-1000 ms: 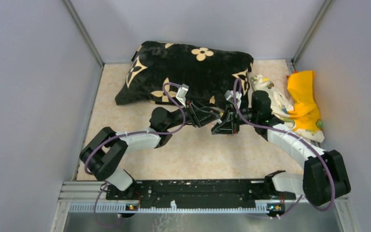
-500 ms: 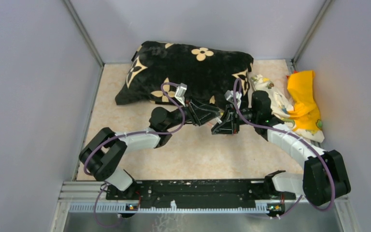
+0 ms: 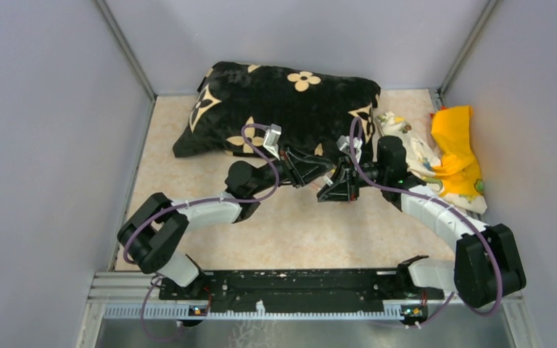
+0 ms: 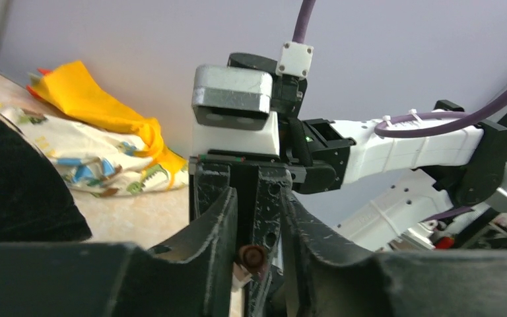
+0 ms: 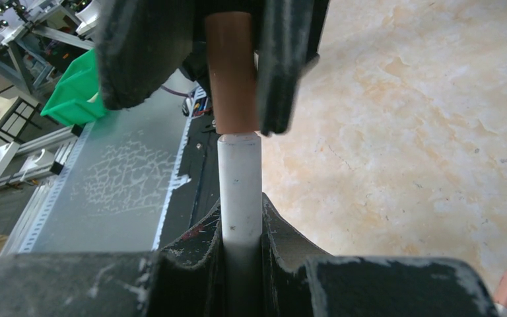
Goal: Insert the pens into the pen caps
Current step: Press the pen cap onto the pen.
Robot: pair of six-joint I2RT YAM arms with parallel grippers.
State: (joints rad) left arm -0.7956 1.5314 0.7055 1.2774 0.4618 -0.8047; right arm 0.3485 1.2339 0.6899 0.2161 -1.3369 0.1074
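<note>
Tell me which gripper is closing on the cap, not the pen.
The left gripper: its fingers are closing around the short brown cap, while the right gripper clamps the white pen.

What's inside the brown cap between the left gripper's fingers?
The white pen in the right gripper meets the mouth of the brown cap; the cap wall hides any tip inside.

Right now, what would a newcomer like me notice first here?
In the middle, the right gripper clamps a white pen end to end against a reddish-brown cap between the left gripper's closing fingers. Behind them lies a big black flowered cushion, with a yellow cloth at the far right.
</note>
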